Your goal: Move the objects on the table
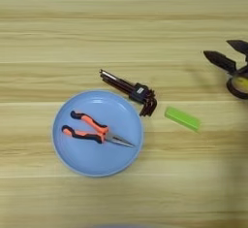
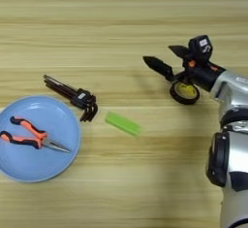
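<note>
The jaws (image 2: pixel 166 59) gape empty just over the tape (image 2: pixel 184 92) — hex keys (image 2: pixel 77 97) and pliers (image 2: pixel 31 136) far left, likely tape next.

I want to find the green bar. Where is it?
The green bar lies flat on the table, just right of the hex-key bundle and the blue plate.

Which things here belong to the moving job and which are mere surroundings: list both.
Job: hex-key bundle, green bar, tape ring, pliers, right gripper, open above the table.
Surroundings: blue plate holding the pliers.
</note>
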You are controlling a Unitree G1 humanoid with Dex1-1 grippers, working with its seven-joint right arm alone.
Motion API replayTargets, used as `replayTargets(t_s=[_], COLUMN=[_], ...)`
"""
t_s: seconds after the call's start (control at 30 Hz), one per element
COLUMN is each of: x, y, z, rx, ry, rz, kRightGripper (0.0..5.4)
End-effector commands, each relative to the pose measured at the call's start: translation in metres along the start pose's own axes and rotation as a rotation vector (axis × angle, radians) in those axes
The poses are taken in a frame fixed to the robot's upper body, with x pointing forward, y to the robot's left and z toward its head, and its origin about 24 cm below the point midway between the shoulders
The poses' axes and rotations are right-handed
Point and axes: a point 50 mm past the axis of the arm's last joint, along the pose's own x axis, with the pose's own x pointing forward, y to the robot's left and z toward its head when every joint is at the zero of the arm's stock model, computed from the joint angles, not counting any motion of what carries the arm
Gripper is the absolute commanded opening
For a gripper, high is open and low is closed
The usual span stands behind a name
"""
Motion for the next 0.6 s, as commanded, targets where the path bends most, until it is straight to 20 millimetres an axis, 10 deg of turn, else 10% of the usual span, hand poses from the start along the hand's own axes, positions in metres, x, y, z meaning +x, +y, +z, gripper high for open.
replayTargets(t_s=[0.03,0.6], x=[-0.015,-0.032], y=[-0.022,-0.032], z=[0.043,0.009], rx=[-0.097,-0.113], ry=[-0.07,0.168], rz=[-0.13,-0.291], kRightGripper=[5.38,5.38])
